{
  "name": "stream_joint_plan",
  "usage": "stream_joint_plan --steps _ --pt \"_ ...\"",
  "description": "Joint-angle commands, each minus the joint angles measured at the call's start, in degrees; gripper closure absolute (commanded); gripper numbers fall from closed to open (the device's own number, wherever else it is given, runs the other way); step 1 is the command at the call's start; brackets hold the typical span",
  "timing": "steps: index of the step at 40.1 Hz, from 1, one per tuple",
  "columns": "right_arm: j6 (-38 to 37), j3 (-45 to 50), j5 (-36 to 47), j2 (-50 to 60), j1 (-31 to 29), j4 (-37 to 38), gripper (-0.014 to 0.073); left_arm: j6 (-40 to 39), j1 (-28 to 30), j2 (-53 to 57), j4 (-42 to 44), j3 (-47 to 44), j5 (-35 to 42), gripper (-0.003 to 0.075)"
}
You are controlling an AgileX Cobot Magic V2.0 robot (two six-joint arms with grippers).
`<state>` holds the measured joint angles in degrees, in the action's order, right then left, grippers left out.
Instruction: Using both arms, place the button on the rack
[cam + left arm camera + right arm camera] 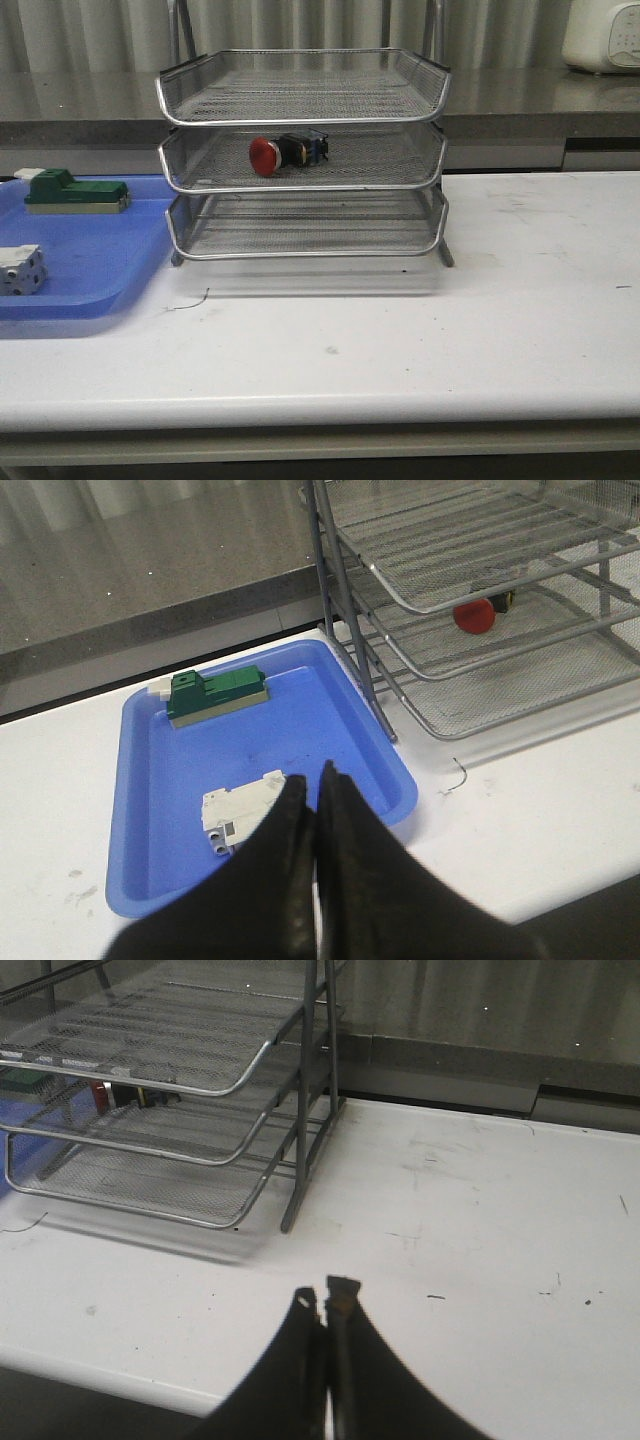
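Front view shows the button [288, 152] on the rack's [300, 185] middle tier — only wrist views show both end effectors closed, empty.

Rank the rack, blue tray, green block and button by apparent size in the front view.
1. rack
2. blue tray, partly cut off by the frame
3. green block
4. button
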<state>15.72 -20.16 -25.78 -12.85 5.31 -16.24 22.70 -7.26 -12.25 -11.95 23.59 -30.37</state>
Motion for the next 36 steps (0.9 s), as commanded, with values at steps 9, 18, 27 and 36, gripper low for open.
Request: stream_joint_plan --steps 9,18,27,36 --pt "0.1 -1.3 4.7 -0.4 -0.4 -0.7 0.0653 -0.5 0.0 -0.7 -1.0 1.6 4.7 0.0739" --pt "0.1 -1.3 4.7 -0.4 -0.4 -0.7 0.0653 -0.5 0.0 -0.7 -1.0 1.6 4.7 0.0739" --pt "0.1 -1.3 4.7 -0.4 -0.4 -0.7 0.0653 -0.5 0.0 -0.7 -1.0 1.6 4.7 0.0739" --pt "0.1 -1.3 4.7 -0.4 -0.4 -0.7 0.0653 -0.8 0.0 -0.7 -0.4 1.6 5.8 0.0739"
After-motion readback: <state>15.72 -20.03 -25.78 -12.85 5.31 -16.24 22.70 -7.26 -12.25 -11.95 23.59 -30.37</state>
